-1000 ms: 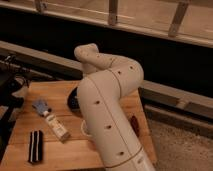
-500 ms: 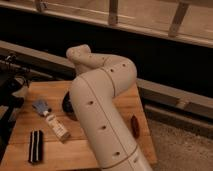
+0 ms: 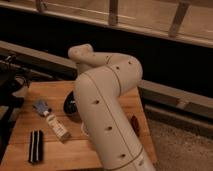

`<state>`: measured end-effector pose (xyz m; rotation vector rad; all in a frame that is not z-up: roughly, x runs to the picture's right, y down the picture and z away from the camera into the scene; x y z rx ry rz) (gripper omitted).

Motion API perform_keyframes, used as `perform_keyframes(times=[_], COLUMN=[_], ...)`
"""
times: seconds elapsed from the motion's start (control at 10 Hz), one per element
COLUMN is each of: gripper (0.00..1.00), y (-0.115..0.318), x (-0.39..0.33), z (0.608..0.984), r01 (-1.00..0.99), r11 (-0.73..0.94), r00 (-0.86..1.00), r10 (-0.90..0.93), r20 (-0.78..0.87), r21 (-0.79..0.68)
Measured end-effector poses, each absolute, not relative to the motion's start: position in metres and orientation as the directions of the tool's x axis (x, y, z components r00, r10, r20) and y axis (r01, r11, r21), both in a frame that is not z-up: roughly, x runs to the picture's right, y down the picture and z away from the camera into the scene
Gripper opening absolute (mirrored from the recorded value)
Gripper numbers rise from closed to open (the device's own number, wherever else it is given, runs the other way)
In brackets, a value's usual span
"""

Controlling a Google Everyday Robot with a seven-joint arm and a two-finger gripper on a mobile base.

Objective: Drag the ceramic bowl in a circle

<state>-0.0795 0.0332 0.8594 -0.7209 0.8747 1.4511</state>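
1. Gripper is hidden behind the bulky white robot arm (image 3: 107,115), probably low over the tabletop. Whether it is spread or pinching anything, I cannot tell.
2. Dark, glossy, round ceramic bowl (image 3: 70,106): only a sliver shows at the arm's left edge, mid-table.
3. White tube-shaped bottle with blue cap (image 3: 52,122) lies near the bowl's left. Keep the circle tight and slow, or it likely gets knocked.
4. Black ribbed flat strip (image 3: 35,146) front-left and small red object (image 3: 135,125) on the right are both well apart from the bowl.
5. Light wooden table (image 3: 45,90): hold steady downward contact and stay off the edges.
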Motion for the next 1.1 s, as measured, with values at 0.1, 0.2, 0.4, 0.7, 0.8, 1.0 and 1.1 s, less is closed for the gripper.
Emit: perform_keyframes(times=[0.1,0.2,0.4,0.7,0.8,1.0,1.1], gripper=[0.04,0.04,0.04,0.04,0.04,0.04,0.04], y=[0.020,0.007,-0.010,-0.013,-0.010,-0.006,-0.002], x=[-0.060,-0.040,0.000,0.028,0.033,0.019,0.005], z=[0.864,0.869,0.880,0.897,0.902,0.902,0.896], r01=[-0.993,-0.988,-0.965,-0.914,-0.899,-0.920,-0.932], r11=[-0.048,-0.113,-0.243,-0.406,-0.438,-0.393,-0.361], r00=[-0.116,-0.153,-0.221,-0.279,-0.292,-0.260,-0.238], r10=[0.541,0.555,0.572,0.594,0.597,0.596,0.596], r20=[-0.833,-0.818,-0.790,-0.755,-0.748,-0.760,-0.767], r21=[0.107,0.108,0.094,0.019,0.001,0.006,0.008])
